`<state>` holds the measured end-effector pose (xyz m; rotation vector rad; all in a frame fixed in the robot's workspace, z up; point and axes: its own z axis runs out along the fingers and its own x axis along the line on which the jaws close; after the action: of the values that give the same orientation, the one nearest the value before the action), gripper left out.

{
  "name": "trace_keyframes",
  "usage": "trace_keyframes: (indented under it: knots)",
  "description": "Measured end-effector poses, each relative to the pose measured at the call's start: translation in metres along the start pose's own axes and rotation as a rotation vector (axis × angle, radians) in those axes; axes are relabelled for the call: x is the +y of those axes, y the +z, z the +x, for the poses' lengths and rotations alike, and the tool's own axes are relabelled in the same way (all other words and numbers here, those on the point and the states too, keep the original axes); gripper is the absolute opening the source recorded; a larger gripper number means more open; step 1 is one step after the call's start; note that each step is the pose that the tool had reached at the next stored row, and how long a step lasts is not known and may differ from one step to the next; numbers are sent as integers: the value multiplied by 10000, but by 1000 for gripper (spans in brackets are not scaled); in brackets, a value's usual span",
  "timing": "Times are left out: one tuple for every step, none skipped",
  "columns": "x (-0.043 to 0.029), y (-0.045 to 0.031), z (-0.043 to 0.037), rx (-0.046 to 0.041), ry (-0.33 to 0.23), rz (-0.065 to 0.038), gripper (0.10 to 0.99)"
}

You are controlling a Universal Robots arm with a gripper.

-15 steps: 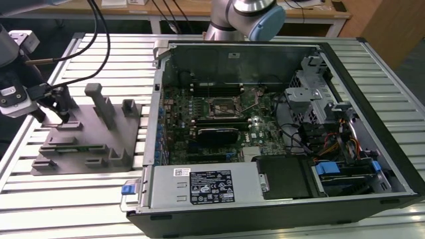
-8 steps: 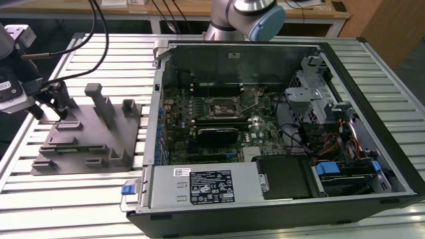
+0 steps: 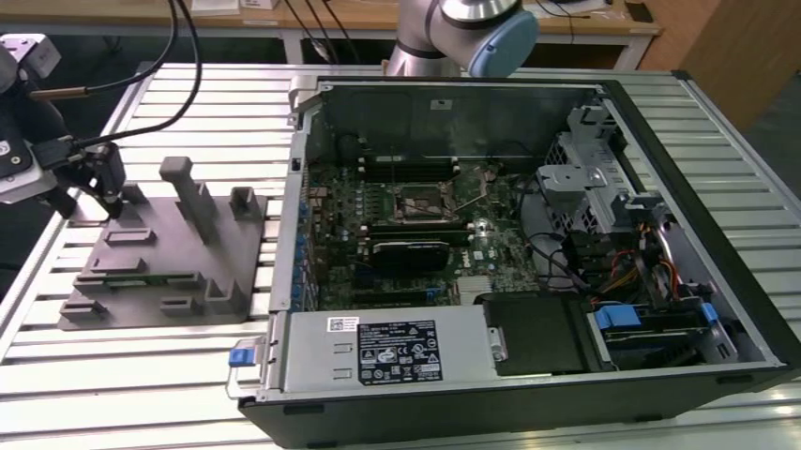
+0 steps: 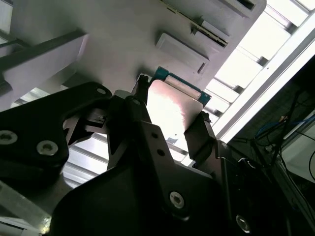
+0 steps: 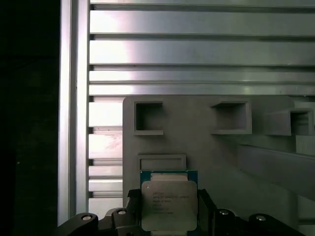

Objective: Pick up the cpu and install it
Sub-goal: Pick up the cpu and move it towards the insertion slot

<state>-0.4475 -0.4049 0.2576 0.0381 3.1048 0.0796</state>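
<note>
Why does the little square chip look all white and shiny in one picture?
In the second wrist view, light glares off the cpu, washing its top white; in the first wrist view, the cpu looks evenly lit and grey.

Could pass freely over the bare slatted table [image 3: 126,375] at seven o'clock in the exterior view. Blocked at nine by the grey fixture [image 3: 138,281] and its upright posts [image 3: 190,192], close beside the gripper [image 3: 115,208] clamped on the cpu [image 5: 169,204]. Walled off from twelve to five by the open computer case [image 3: 751,309], crowded with drive cage [image 3: 598,178] and cables [image 3: 626,272].
</note>
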Motion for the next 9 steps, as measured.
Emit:
trace_keyframes:
  knots:
    - [1,-15,0,-4,0,-2,541]
    - [2,-31,-1,-8,0,-3,541]
    - [3,-46,-2,-13,0,-5,541]
    - [3,-61,-2,-16,-1,-6,541]
    - [4,-77,-3,-21,0,-8,541]
    - [5,-93,-3,-26,-1,-11,541]
    - [6,-109,-4,-32,-1,-15,541]
    - [7,-124,-4,-37,-1,-19,541]
    - [8,-139,-5,-42,-1,-23,541]
